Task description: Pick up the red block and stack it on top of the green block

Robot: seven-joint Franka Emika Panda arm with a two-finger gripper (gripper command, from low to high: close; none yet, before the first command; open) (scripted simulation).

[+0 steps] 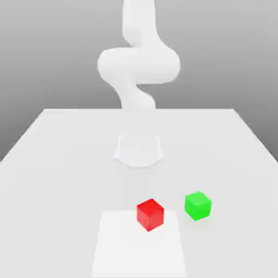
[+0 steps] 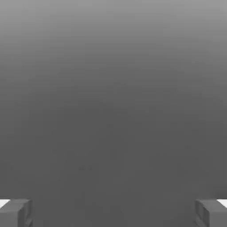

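My claw [image 2: 113, 213] hangs wide, holding nothing. The red block [image 1: 150, 214] sits on the table [image 1: 49, 163], just beside the green block [image 1: 197, 205] (apart, not touching). It looks rigid, light and smooth, so I'd pinch two opposite flat faces squarely.

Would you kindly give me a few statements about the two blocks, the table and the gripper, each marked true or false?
1. The red block is stacked on the green block. False: both sit on the table, apart.
2. The green block lies to the exterior view's right of the red block. True.
3. The gripper holds the red block. False: its fingers are spread wide with nothing between them.
4. Both blocks look alike in size. True.
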